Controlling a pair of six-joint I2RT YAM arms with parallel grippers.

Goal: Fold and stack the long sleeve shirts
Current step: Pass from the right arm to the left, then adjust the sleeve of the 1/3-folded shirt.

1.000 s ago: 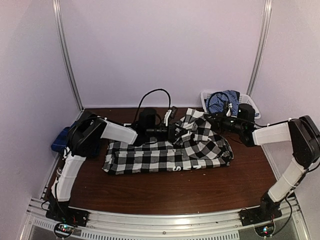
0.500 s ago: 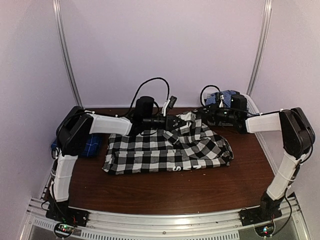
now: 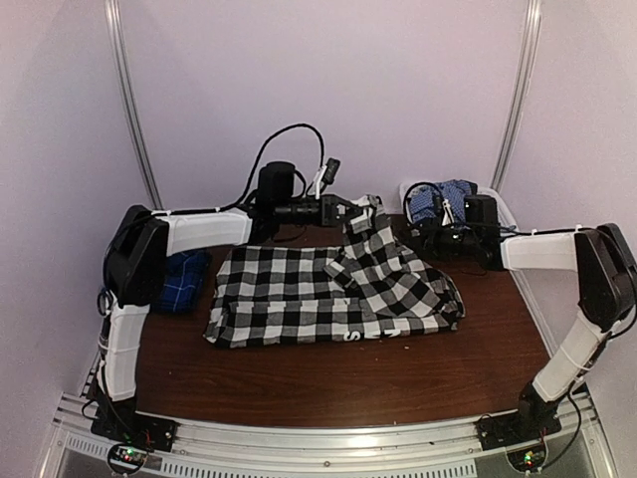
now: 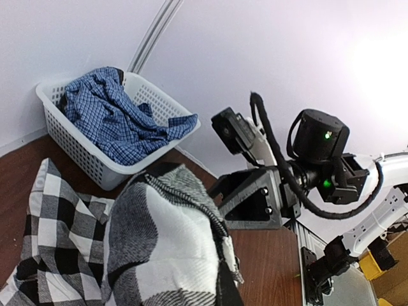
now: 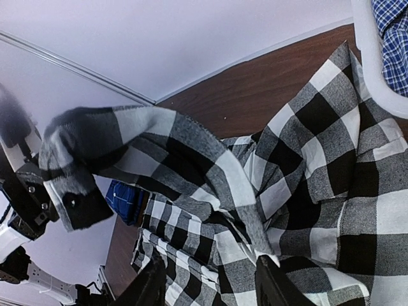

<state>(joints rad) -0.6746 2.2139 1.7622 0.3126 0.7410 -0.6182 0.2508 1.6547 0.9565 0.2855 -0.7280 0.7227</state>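
The black-and-white checked shirt (image 3: 338,294) lies spread across the middle of the table. My left gripper (image 3: 358,211) is shut on one sleeve of it and holds the cuff (image 4: 172,248) raised above the shirt's back right part; the cloth hides the jaws. My right gripper (image 3: 423,237) is open and empty, its fingers (image 5: 150,287) apart, hovering by the shirt's right side, facing the raised sleeve (image 5: 146,137). The dark blue plaid shirt (image 3: 182,281) lies folded at the table's left edge, also seen in the right wrist view (image 5: 127,201).
A white basket (image 3: 410,191) with a crumpled blue checked cloth (image 3: 443,199) stands at the back right corner, just behind my right gripper. White walls close in the back and sides. Brown tabletop (image 3: 348,383) lies in front of the shirt.
My left gripper has risen and moved toward the back, pulling the sleeve up off the shirt. My right gripper has shifted slightly by the basket.
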